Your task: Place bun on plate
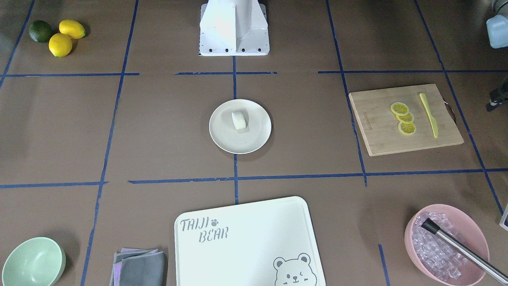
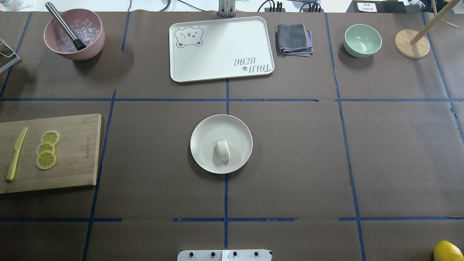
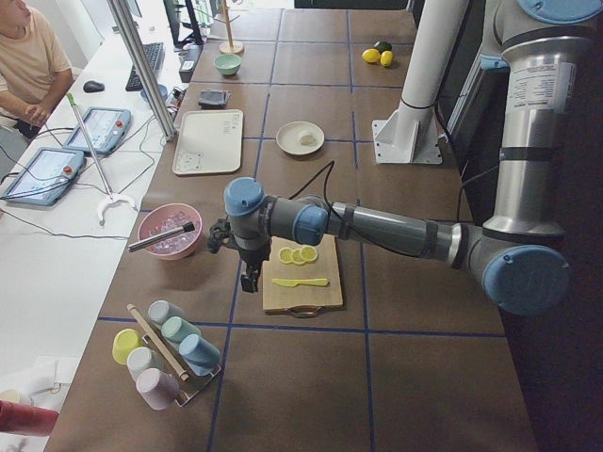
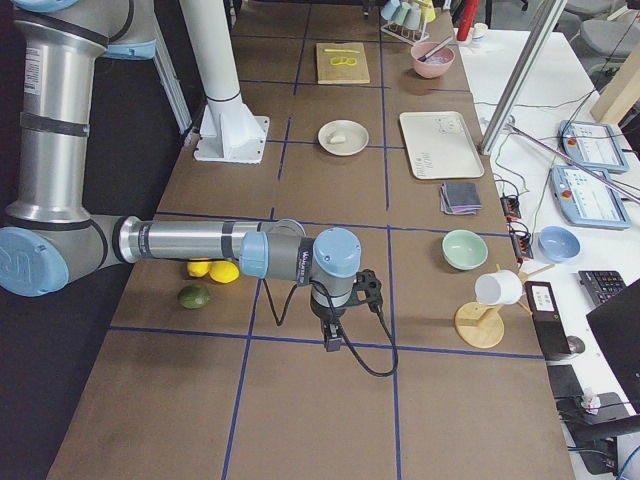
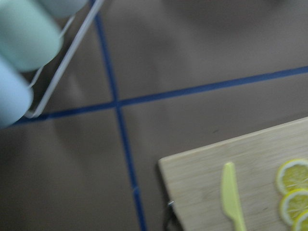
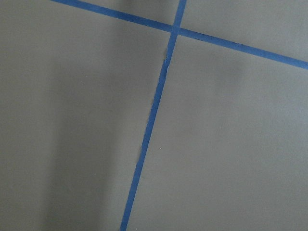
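The white bun [image 1: 239, 120] lies on the round cream plate [image 1: 254, 137] at the table's centre, a little toward the robot's side of the plate [image 2: 206, 137]. Nothing touches the bun [image 2: 222, 150]. My left gripper [image 3: 250, 278] hangs near the table's left end, beside the wooden cutting board, far from the plate. At the table's right end my right gripper [image 4: 333, 340] points down over bare table. Both grippers show clearly only in the side views, so I cannot tell whether they are open or shut. The wrist views show table, board and cup rack.
A wooden cutting board [image 1: 405, 119] carries lemon slices [image 1: 403, 118] and a yellow knife [image 1: 429, 115]. The white bear board [image 2: 221, 49], a pink ice bowl [image 2: 74, 34], a grey cloth [image 2: 294, 39] and a mint bowl [image 2: 362, 40] line the far edge. A cup rack [image 3: 165, 353] stands at the left end.
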You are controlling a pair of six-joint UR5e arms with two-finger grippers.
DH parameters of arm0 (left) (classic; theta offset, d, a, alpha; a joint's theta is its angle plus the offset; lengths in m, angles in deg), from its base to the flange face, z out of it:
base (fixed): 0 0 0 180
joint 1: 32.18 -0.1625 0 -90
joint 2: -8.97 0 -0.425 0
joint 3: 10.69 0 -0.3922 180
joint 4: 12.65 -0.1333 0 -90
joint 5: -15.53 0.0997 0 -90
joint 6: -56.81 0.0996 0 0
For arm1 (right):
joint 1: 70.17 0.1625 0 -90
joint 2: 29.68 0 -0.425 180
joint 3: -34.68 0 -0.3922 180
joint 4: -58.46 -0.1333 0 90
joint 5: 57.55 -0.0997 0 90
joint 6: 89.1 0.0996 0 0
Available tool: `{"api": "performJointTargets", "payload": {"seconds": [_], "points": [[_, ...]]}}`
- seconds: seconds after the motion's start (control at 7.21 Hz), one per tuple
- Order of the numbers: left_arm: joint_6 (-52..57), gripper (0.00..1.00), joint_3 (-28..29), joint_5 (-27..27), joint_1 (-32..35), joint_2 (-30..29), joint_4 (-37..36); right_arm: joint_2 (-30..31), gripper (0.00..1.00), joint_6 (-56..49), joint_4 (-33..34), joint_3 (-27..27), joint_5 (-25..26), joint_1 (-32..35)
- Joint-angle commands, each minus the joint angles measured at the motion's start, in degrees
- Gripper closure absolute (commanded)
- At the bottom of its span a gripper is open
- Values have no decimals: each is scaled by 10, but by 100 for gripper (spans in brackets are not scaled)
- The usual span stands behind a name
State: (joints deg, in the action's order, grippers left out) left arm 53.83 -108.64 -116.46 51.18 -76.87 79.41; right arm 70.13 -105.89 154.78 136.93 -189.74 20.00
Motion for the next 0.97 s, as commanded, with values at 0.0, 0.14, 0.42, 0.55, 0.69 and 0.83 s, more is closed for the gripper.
{"api": "performJointTargets", "payload": {"seconds": [0.0,0.14,0.42,0.55,0.69,0.83], "points": [[3,0,5,16,18,38,1,1,0,-1,0,-3,0,0],[-5,0,6,13,18,35,1,1,0,0,0,-1,0,0],[-5,0,0,16,17,29,0,1,0,0,0,0,0,0],[-2,0,1,13,17,37,0,0,0,0,0,-4,0,0],[-1,0,3,10,17,38,-3,0,0,0,0,-2,0,0],[-1,0,2,10,17,38,-3,0,0,0,-1,-3,0,0]]}}
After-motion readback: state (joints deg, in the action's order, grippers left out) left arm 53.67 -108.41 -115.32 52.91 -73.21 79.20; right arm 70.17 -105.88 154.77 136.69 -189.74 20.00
